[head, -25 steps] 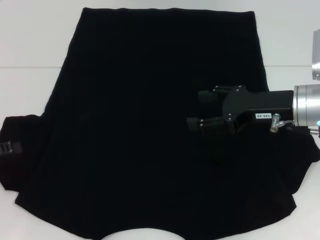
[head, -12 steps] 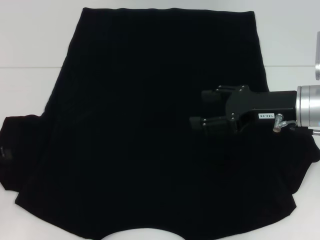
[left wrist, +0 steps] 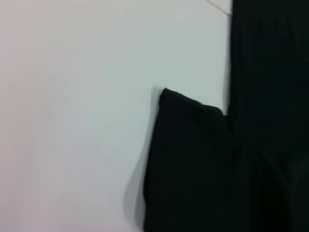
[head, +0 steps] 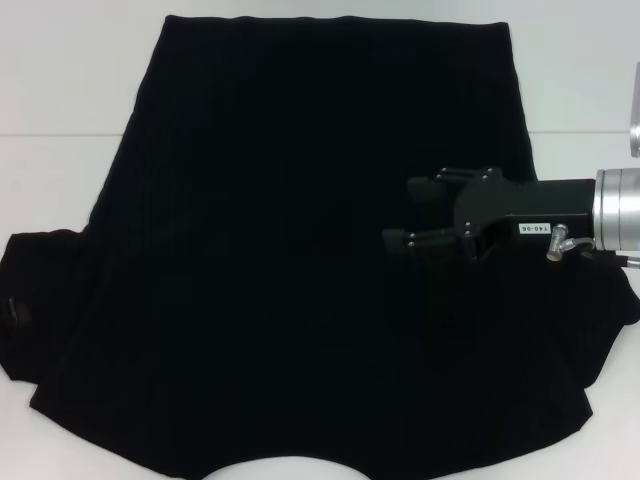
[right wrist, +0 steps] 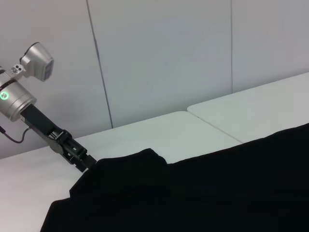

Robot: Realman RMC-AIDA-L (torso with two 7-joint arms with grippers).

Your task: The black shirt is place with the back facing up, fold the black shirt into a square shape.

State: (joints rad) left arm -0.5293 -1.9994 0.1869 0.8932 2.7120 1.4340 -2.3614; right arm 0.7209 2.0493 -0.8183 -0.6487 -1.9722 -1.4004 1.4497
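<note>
You have barely begun. The large plain black soft-fabric shirt (head: pixel 300 260) lies spread flat across the white tabletop (head: pixel 60 90), hem at the far side, neckline curve at the near edge, both short sleeves reaching outward. No white print shows, so the back looks to be up, as the task says. No fold is visible anywhere in the body: no edge is turned over onto the middle, and the outline is that of an open T-shirt, not a square.

Your right claw (head: pixel 400 215) hangs over the right half of the shirt, pointing toward the centre, its two black fingers apart with nothing between them. Whether it touches the cloth cannot be told from above.

Your left claw (right wrist: pixel 83 161) sits at the outer edge of the left sleeve (left wrist: pixel 193 159), seen from the right wrist camera down at the fabric there; whether its fingers are spread or pinched on the cloth, you cannot tell. The left wrist camera shows that sleeve lying flat on the tabletop.

Left to do, by my judgement: bring both sleeves and sides inward, then fold the length over to make the square.
</note>
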